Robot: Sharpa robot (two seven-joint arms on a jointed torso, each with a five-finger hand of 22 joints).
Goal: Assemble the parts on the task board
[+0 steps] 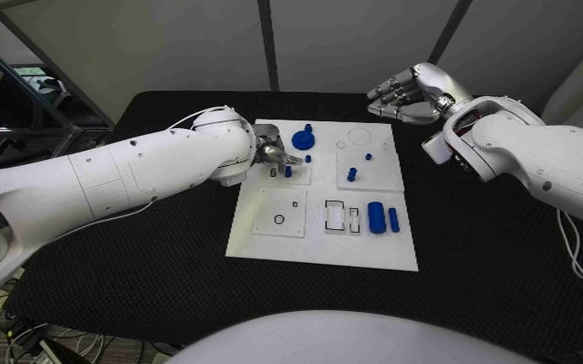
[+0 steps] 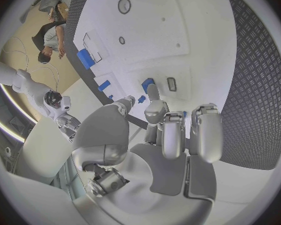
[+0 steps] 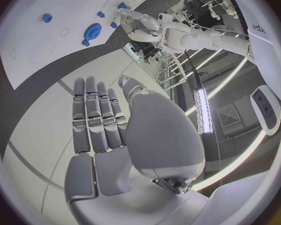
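Board [image 1: 318, 246]: white plate in the middle of the black desk [image 1: 146, 280], with shallow outlined recesses in its near half.
Left hand [image 1: 275, 155]: low over the board's far-left part, fingers [image 2: 154, 97] reaching down to a small blue peg [image 1: 288, 171] standing there; the left wrist view shows the fingertips right at a small blue piece [image 2: 147, 83], but whether they actually pinch it I cannot tell.
Right hand [image 1: 411, 93]: raised beyond the board's far-right corner, well apart from the parts; its fingers [image 3: 97, 117] lie straight and side by side, holding nothing.
Gear [image 1: 302, 137]: blue round part, on the board's far side, just beside the left hand.
Pegs: one small one [image 1: 307, 158] near the gear, two more [image 1: 351, 174] right of the middle.
Blocks [image 1: 376, 216]: a thick blue one and a thin one [image 1: 393, 220] lying side by side on the near-right part, next to the rectangular slots [image 1: 335, 215].
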